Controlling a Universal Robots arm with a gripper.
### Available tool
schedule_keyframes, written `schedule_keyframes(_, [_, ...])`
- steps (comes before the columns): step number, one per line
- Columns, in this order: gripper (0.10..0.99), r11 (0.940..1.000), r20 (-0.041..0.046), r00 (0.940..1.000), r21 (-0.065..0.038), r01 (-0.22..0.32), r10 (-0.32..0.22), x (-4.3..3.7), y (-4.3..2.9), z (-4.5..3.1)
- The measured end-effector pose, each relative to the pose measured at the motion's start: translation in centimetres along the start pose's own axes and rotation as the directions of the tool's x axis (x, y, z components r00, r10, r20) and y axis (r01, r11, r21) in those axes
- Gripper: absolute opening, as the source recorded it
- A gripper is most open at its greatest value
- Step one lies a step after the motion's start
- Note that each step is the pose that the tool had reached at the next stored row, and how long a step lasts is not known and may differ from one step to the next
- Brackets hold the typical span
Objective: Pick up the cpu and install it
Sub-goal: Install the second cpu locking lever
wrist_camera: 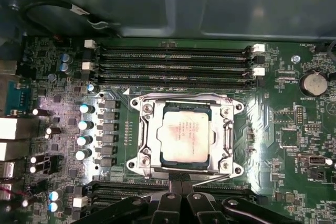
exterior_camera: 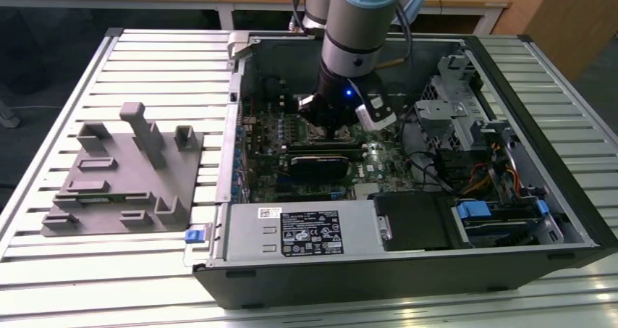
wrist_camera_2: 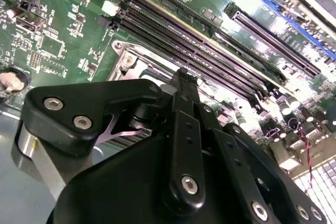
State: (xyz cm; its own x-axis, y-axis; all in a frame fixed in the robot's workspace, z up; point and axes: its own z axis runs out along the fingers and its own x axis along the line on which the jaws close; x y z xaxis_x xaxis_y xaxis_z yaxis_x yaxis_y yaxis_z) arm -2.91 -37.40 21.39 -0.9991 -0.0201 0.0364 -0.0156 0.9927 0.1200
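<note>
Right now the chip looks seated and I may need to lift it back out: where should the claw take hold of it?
Grip the cpu by two opposite edges, coming straight down from above: it lies flat, ringed by the socket frame, so only its top and thin edges seem reachable.

Even overhead light brightens the slatted tabletop (exterior_camera: 145, 270) in the exterior view, while the computer case (exterior_camera: 406, 270) interior lies in shadow. In the second wrist view, glare washes the slots (wrist_camera_2: 273, 35) but the near claw (wrist_camera_2: 181, 85) is sharp. The first wrist view's upper area is dim.
</note>
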Motion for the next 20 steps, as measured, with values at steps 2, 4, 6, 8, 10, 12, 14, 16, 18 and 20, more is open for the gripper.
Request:
schedule_keyframes(2, [0.106,1.0,-0.0001,1.0,-0.002,0.0,0.0,0.02,-0.04,0.03])
schedule_keyframes(4, [0.106,0.9999,0.0002,1.0,-0.012,0.0,0.0,0.03,-0.18,0.03])
schedule_keyframes(6, [0.106,0.9997,0.0003,1.0,-0.026,0.001,-0.001,0.08,-0.47,-0.01])
schedule_keyframes(8, [0.106,0.9994,0.0006,1.0,-0.034,0.001,-0.001,0.16,-0.73,-0.03])
schedule_keyframes(10, [0.106,0.9992,0.0006,1.0,-0.04,0.001,-0.001,0.28,-0.93,-0.05])
schedule_keyframes(12, [0.106,0.9989,0.0008,1.0,-0.046,0.002,-0.002,0.4,-1.14,-0.07])
schedule_keyframes(14, [0.106,0.9987,0.0008,1.0,-0.05,0.002,-0.002,0.63,-1.35,-0.1])
schedule_keyframes(16, [0.106,0.9984,0.0011,1.0,-0.056,0.002,-0.002,0.93,-1.47,-0.1])
schedule_keyframes(18, [0.106,0.998,0.0017,1.0,-0.063,0.003,-0.002,1.31,-1.53,-0.09])
schedule_keyframes(20, [0.106,0.9975,0.0024,1.0,-0.07,0.003,-0.003,1.67,-1.59,-0.08])
